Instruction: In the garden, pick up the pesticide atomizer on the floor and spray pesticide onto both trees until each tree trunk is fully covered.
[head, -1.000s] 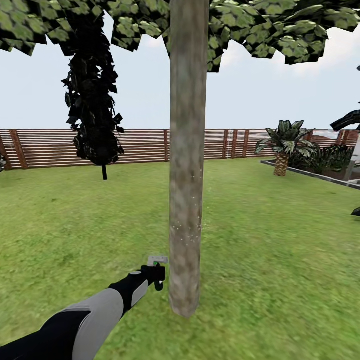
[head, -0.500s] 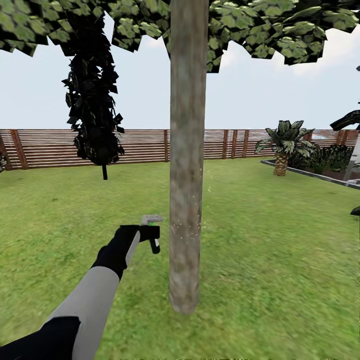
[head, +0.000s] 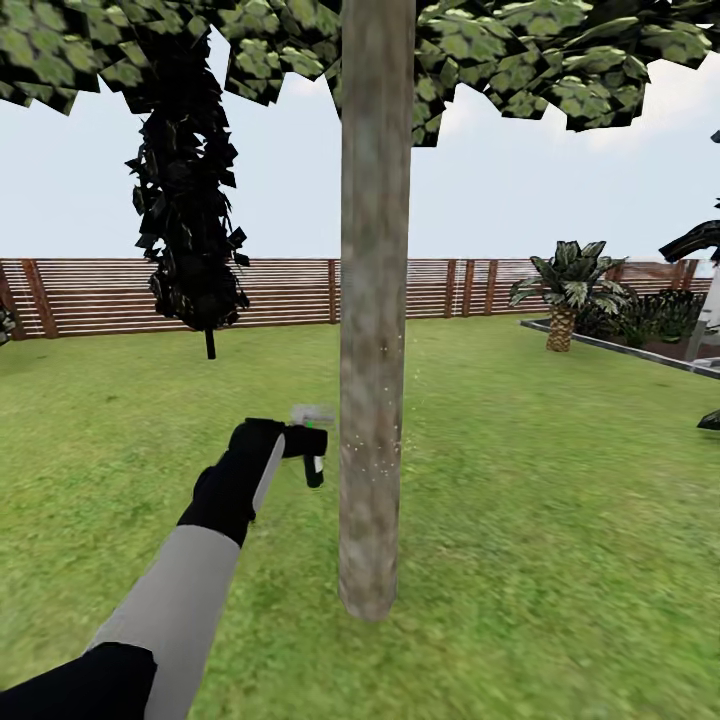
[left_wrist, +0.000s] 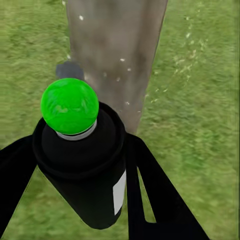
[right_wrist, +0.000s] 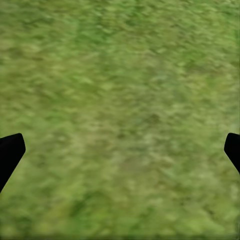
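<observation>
Closest to us, our left arm reaches forward over the lawn (head: 560, 520) with the left gripper (head: 290, 440) clamped on the spray bottle (head: 312, 440), its pale head aimed at the tree trunk (head: 375, 300) just beside it. From the left wrist, the two black fingers (left_wrist: 150, 195) hug the dark body of the bottle on either side, the white label faces the trunk side, and the green dot sits on top. Over the last second we have lifted the bottle up the trunk: it was low, near the base, and now sits about a third of the way up the visible column. The white specks (head: 365, 450) on the bark have stayed at about the same height, and a few drift in the air past the far edge of the trunk. We judge that we are sweeping upward to coat the bark, that the lower part is getting covered, and that the stretch above the bottle is not yet done. The second tree remains for later.

Our right gripper (right_wrist: 120, 145) hangs over bare grass with its fingertips spread wide at the edges of its camera's picture, holding nothing.

Farther off, a narrow dark tree (head: 190, 200) stands before the slatted wooden fence (head: 120, 295), and a short palm (head: 565, 295) grows by a raised bed at the right. Overhead, the leafy canopy (head: 560, 70) spreads against a pale sky.
</observation>
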